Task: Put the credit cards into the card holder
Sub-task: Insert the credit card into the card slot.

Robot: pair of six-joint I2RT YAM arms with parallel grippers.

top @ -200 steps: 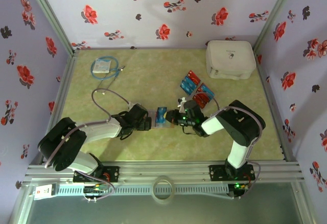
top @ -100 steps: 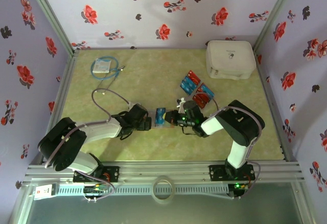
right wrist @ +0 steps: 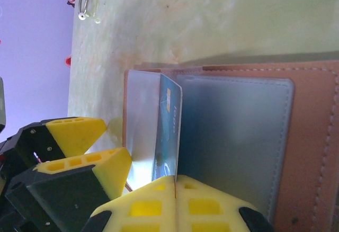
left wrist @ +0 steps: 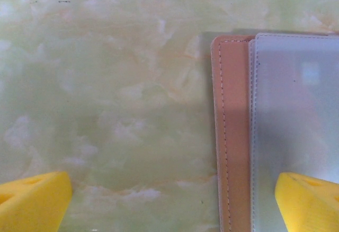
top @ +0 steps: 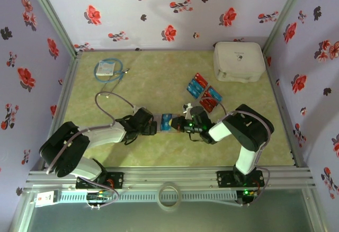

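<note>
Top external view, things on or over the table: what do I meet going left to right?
In order: clear packet with a coiled blue cable → left gripper → blue plastic credit card → right gripper → loose red and blue credit cards → white zip case.

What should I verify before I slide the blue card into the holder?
1. Grip: blue card pinched on edge in the right hand: ok.
2. The card holder lies open, pockets up: ok.
3. Card's edge already in a pocket mouth: cannot tell.
4. The left hand is open at the holder's edge: ok.
5. Left hand pressing the holder down: cannot tell.
6. The remaining cards lie beyond the right hand, out of the way: ok.
</note>
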